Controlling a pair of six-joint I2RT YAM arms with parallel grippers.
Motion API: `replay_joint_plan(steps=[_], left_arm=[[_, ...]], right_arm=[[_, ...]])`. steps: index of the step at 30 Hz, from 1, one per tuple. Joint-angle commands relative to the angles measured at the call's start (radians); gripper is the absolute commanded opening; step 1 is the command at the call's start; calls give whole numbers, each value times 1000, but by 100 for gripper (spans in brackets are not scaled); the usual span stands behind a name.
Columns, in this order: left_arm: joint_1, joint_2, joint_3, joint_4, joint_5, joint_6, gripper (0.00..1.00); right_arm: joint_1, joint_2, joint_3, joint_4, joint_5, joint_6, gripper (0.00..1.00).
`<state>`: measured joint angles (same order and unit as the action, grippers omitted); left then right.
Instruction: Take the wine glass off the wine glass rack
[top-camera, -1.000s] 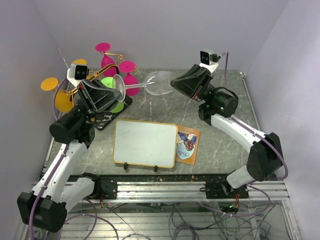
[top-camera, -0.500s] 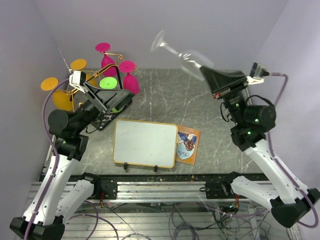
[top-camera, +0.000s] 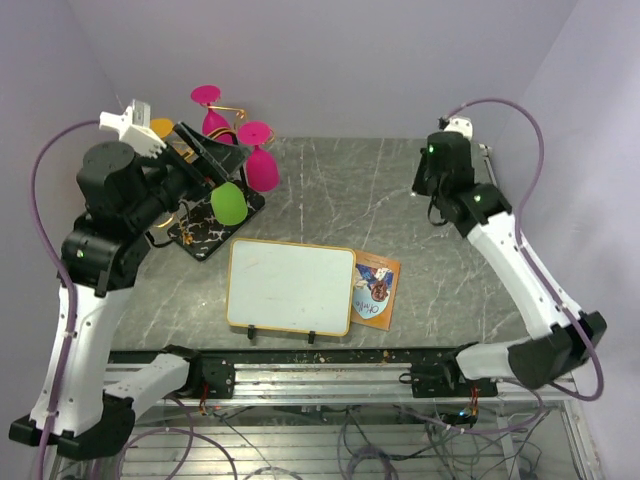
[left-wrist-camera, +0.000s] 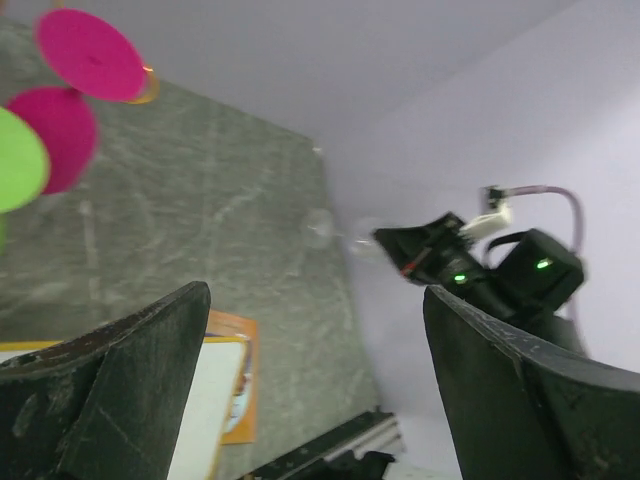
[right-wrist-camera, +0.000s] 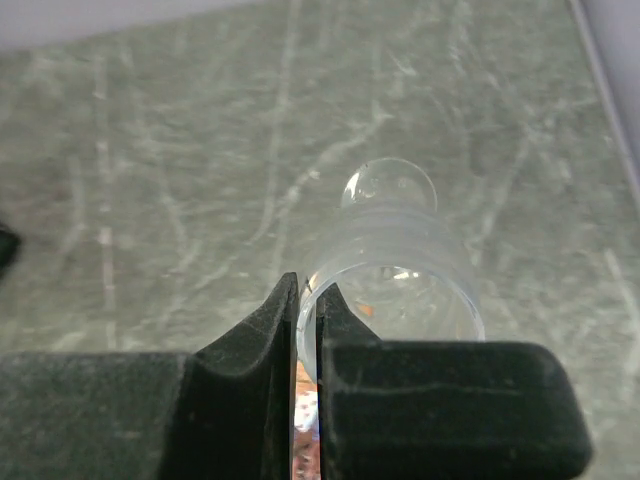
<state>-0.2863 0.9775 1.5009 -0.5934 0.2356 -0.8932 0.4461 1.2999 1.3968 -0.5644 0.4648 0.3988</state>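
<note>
Clear glass (right-wrist-camera: 395, 265) is off the rack (top-camera: 205, 238) (10 o'clock on table (top-camera: 350, 210)). Right gripper (right-wrist-camera: 307, 310) pinches its rim wall at 2 o'clock, likely because the thin edge fits the jaws. Left gripper (left-wrist-camera: 315, 295) spread, empty, above rack.

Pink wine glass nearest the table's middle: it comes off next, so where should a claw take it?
Probably the pink glass's bowl, from the open table side: it hangs foot-up at the wine glass rack's edge, other glasses crowding behind.
</note>
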Motion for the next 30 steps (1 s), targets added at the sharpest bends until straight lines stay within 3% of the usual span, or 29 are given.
replay_joint_plan(steps=[1, 5, 11, 19, 30], left_arm=[[-5, 79, 128, -280, -150, 184, 97], [-5, 74, 126, -245, -129, 181, 96], [-5, 68, 145, -280, -162, 207, 95], [-5, 39, 149, -305, -213, 232, 94], [-5, 12, 142, -316, -261, 248, 94]], right_arm=[[-123, 79, 187, -215, -104, -124, 0], [-186, 227, 309, -339, -178, -158, 0], [-301, 359, 366, -328, -369, -186, 0], [-307, 499, 429, -346, -445, -196, 1], [-295, 526, 370, -311, -476, -188, 4]])
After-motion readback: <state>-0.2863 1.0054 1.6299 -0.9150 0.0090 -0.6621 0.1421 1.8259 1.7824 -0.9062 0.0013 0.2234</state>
